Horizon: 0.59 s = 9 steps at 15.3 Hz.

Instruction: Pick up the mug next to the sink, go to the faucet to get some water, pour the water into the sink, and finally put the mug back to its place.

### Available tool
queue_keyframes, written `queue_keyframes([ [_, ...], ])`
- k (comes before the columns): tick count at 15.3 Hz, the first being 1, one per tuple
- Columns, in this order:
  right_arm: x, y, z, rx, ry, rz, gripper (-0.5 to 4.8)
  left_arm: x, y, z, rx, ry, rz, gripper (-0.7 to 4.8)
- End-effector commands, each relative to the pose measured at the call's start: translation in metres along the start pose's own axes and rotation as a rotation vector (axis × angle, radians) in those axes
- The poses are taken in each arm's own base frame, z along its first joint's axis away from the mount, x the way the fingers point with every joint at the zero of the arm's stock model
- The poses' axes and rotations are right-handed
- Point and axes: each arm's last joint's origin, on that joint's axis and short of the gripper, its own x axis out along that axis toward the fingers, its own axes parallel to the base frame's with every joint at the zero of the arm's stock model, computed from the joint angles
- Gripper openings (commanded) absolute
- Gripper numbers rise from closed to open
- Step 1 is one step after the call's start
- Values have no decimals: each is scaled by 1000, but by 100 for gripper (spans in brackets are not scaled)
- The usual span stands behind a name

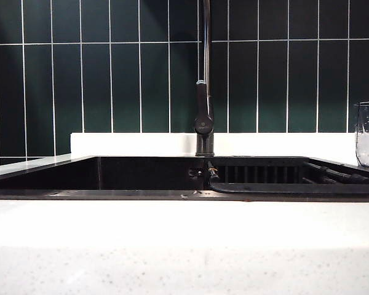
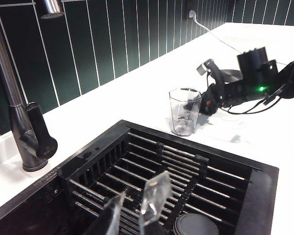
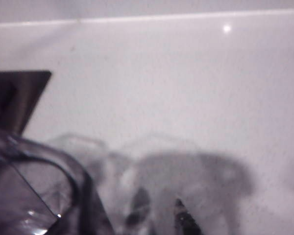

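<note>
Writing cannot be read anywhere: the round mark on the faucet (image 1: 203, 120) handle in the exterior view is too small to make out. The faucet is a slim dark pipe on a black cylindrical base with a short black lever, standing on the white counter (image 2: 137, 88) behind the sink (image 2: 264, 181), before dark green wall tiles (image 1: 111, 74).

The mug (image 2: 184, 111) is a clear faceted tumbler tapering to a thick pale base. It stands upright on the counter just beside the sink's rim, by the end with the black slatted rack (image 2: 171, 166).

The right gripper (image 2: 208, 81) lies low over the counter next to the mug, its fingers spread and holding nothing. The left gripper (image 2: 137, 208) hangs over the sink, its clear fingers near each other with a gap between, nothing held.
</note>
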Motion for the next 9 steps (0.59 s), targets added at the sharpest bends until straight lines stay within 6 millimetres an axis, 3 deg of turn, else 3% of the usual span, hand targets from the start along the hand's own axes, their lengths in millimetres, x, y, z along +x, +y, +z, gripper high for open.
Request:
queue_keyframes([
  [1,-7,3,11,-18,-40,2,235,0,0,2,17,-16,-5,65],
  [9,-49,19,6,15,-51,-9,234,0,0,2,16,-16,-6,65],
])
